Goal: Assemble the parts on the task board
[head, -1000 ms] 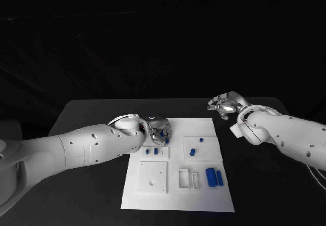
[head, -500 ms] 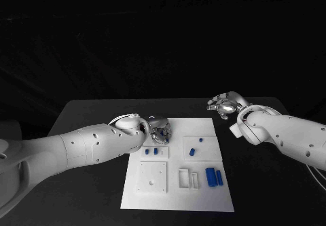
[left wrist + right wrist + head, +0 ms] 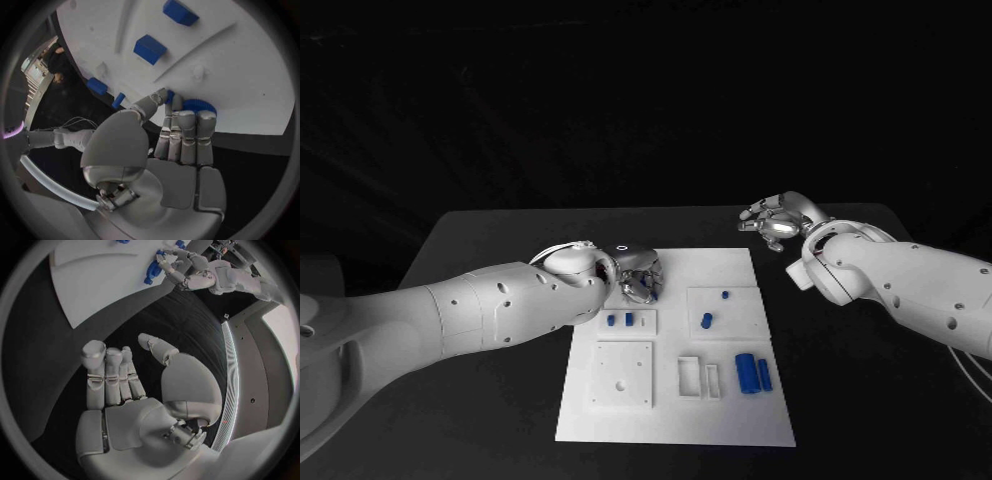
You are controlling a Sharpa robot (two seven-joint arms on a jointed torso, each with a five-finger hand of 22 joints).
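The white task board lies in the middle of the black table. My left hand is low over its far left part, and its fingertips grip a round blue ridged part against the board. Two small blue blocks sit just in front of that hand. A blue piece and a small blue peg lie in the middle right. Two blue cylinders lie nearer the front. My right hand hovers over bare table past the board's far right corner, holding nothing, fingers apart.
A white square block with holes and a pair of narrow white slots stand on the board's front half. Black table stretches on both sides of the board. The right wrist view shows my left hand at the board's edge.
My left hand has turned a little over the board, and less of the blue part shows in the head view. The right hand has stayed in place.
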